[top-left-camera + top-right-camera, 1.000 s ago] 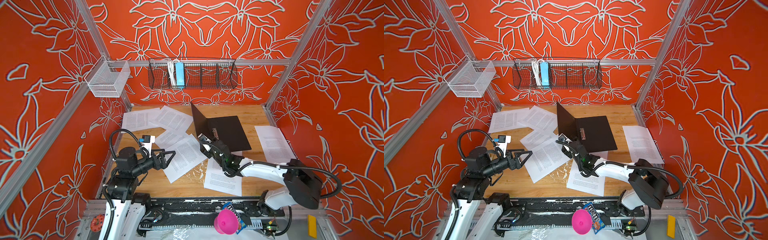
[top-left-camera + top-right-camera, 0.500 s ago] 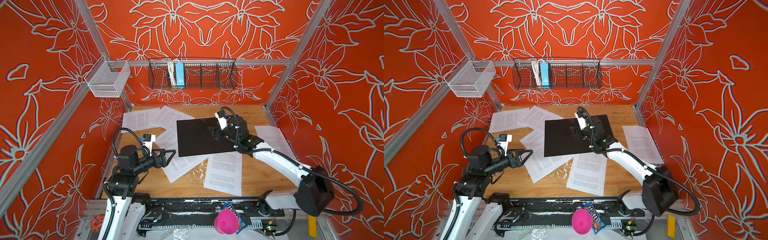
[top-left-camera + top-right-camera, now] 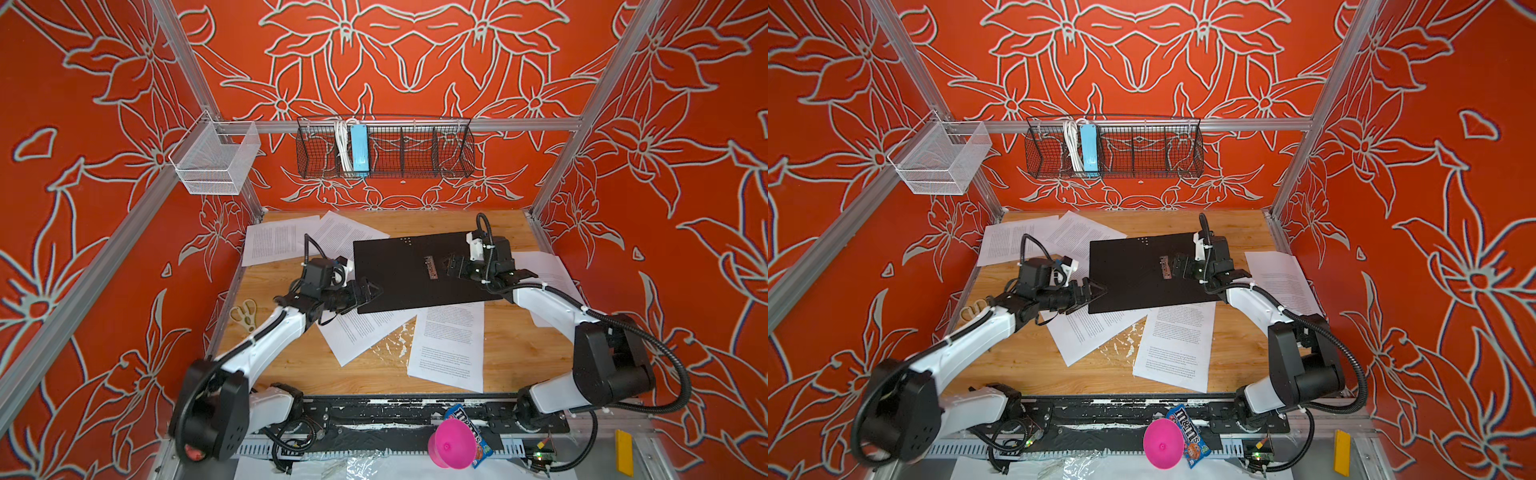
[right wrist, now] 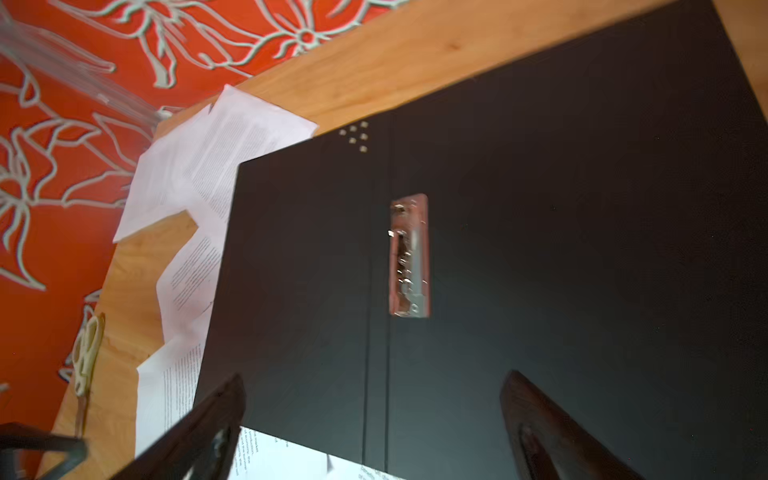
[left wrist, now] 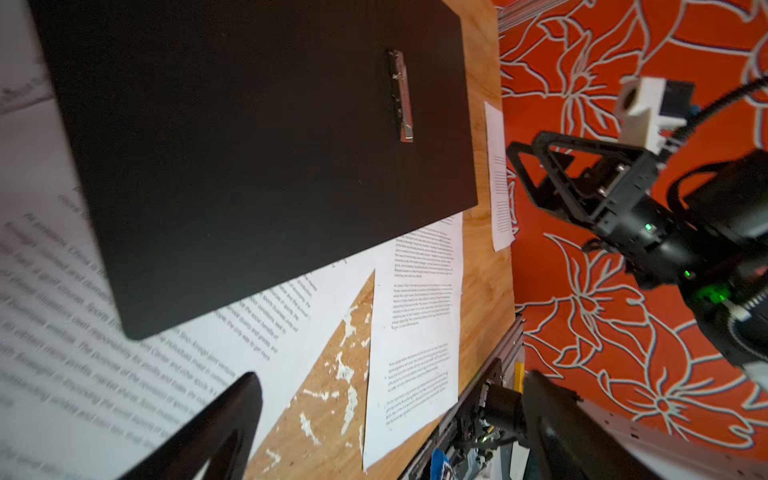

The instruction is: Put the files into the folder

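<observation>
the folder (image 5: 249,145) lies open and flat, black inside up, its metal clip (image 5: 401,95) bare. files (image 5: 199,357) poke out from under its edge (the nearest print is blurred), and 1 more sheet (image 5: 496,174) lies apart by the edge of the wooden table (image 5: 328,399). the left gripper (image 5: 395,376) hangs spread wide above the papers, empty. the right gripper (image 5: 523,174) shows against the orange wall (image 5: 623,62), touching nothing.

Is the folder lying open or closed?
Open and flat: the folder shows its black inside, with the metal clip exposed.
</observation>
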